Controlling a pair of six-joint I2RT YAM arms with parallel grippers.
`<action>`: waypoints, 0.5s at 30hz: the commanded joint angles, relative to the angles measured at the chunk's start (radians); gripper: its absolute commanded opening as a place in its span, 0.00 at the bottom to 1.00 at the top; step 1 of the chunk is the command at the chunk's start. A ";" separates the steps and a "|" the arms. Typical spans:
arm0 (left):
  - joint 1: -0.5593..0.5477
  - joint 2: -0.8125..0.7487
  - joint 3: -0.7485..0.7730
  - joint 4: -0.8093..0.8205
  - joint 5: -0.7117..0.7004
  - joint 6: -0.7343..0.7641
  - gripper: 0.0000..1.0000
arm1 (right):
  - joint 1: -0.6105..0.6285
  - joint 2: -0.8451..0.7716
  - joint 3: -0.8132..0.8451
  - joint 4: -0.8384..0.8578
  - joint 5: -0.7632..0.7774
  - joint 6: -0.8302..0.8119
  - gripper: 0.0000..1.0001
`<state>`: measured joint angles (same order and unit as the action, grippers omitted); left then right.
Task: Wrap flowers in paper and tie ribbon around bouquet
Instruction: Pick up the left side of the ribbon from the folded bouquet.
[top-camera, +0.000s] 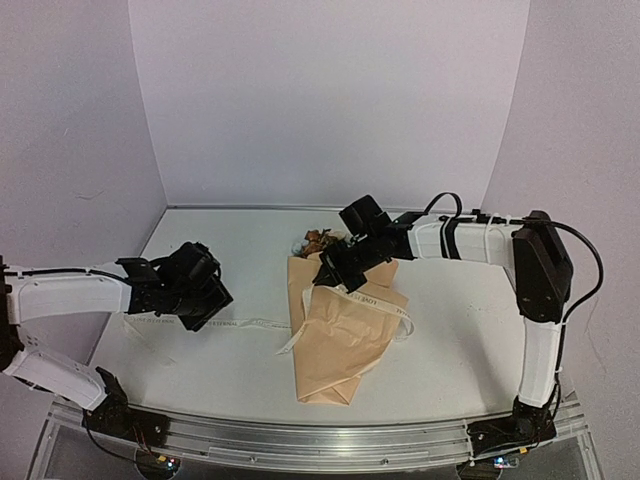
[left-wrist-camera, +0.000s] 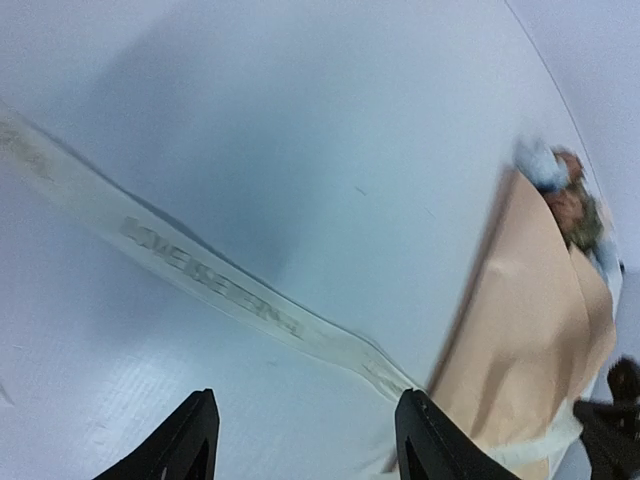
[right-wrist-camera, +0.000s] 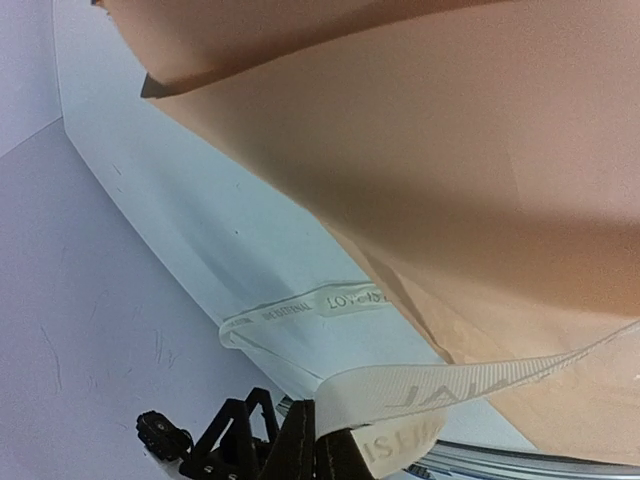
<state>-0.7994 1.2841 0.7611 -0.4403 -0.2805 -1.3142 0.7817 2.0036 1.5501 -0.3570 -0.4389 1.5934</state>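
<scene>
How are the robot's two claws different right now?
The left claw is open and holds nothing; the right claw is shut on the ribbon. The left claw hangs over the table; the right claw is at the bouquet. Both are black and close to the ribbon.

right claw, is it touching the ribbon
Touching. The right wrist view shows the ribbon pinched between the fingers of the shut right claw, running out from them towards the paper.

White surface (top-camera: 455, 345), metal rail (top-camera: 300, 443) along near edge. Plain pale lilac walls (top-camera: 320, 100) on three sides. Soft even light.
</scene>
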 joint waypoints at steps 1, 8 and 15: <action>0.158 -0.107 -0.083 -0.226 -0.084 -0.143 0.64 | -0.014 0.036 0.028 0.069 0.006 0.038 0.00; 0.495 -0.158 -0.130 -0.257 -0.066 -0.016 0.75 | -0.016 0.055 0.002 0.115 -0.005 0.044 0.00; 0.786 -0.042 -0.041 -0.208 -0.036 0.182 0.75 | -0.018 0.081 -0.034 0.185 -0.012 0.076 0.00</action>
<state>-0.1094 1.1769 0.6364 -0.6618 -0.3259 -1.2720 0.7677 2.0505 1.5354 -0.2351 -0.4415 1.6423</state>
